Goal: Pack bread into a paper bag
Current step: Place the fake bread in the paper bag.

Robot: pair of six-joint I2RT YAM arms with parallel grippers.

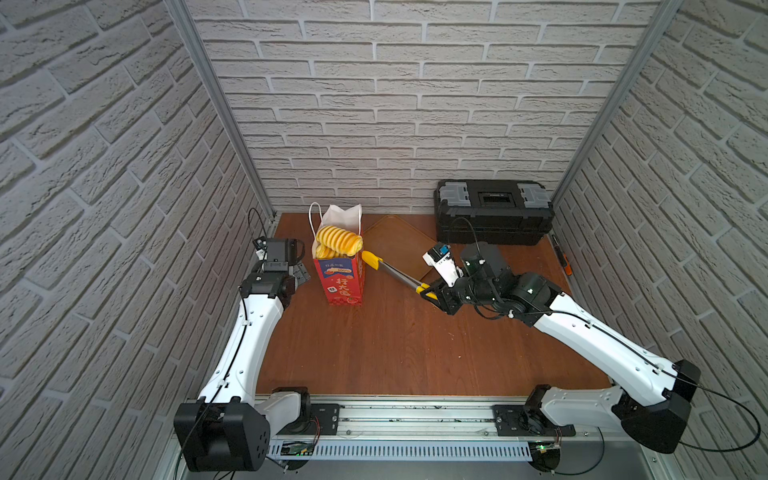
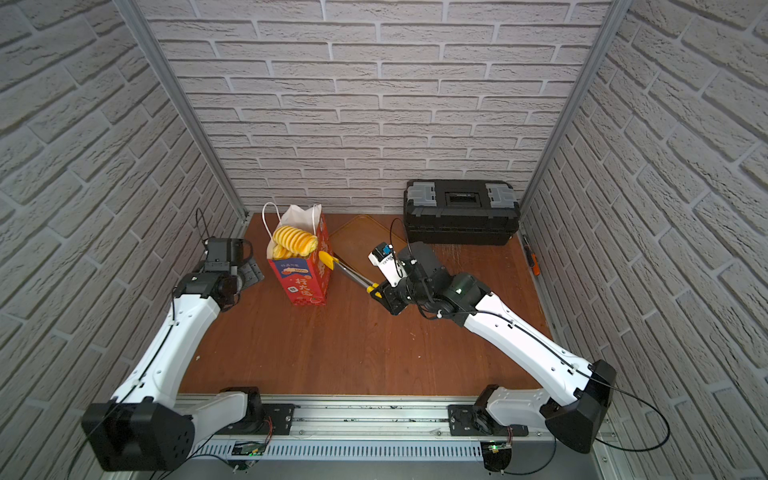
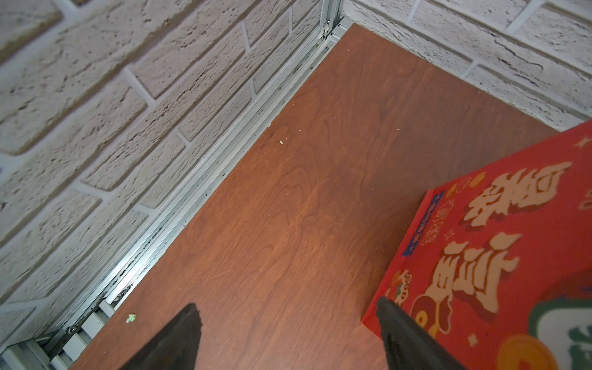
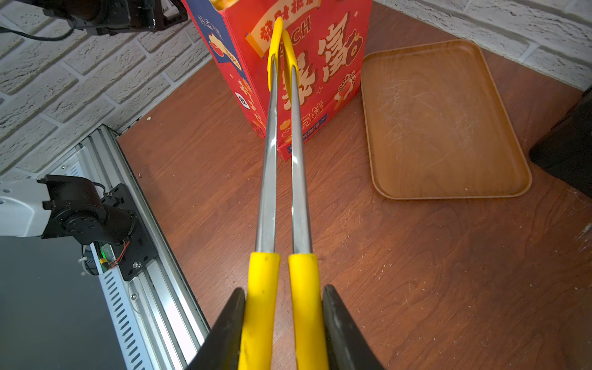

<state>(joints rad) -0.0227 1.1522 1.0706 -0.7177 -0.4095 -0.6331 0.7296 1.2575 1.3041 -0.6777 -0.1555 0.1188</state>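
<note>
Wooden tabletop point(image 1: 374, 353) w/ brick-pattern walls on 3 sides. Black toolbox point(image 1: 494, 212) w/ grey latches sits at rear right, against the back wall; its lid label is too small to read. Brown wood-grain tray point(image 4: 442, 121), scratched, lies flat betw. toolbox and bag.

Paper bag point(image 1: 338, 278) stands upright, rear left of centre, just beside the tray. Upper part white w/ cord handles, base red/blue. In both top views the front reads "100%" on a blue band, then large characters approx. "行大运" lower down. R wrist view shows the side face: Latin "CH" plus big cream Chinese characters, not clear enough to read for sure.

Metal tongs point(image 1: 395, 270), yellow tips and handles, point from R arm toward the bag. Tips nearly together at the bag's upper right edge; contact can't be told.

Spiral roll point(image 1: 338, 241) lies across the bag's mouth, sticking out on top; 2nd bread piece point(image 1: 326, 251) shows under it.

R gripper point(image 4: 283, 288) clamps both tong handles. L gripper point(image 3: 286, 304) is spread wide, only tabletop betw. its fingers, just beside the bag's left side near the base.

Orange-handled tool point(image 1: 565, 264) lies at the right wall.
</note>
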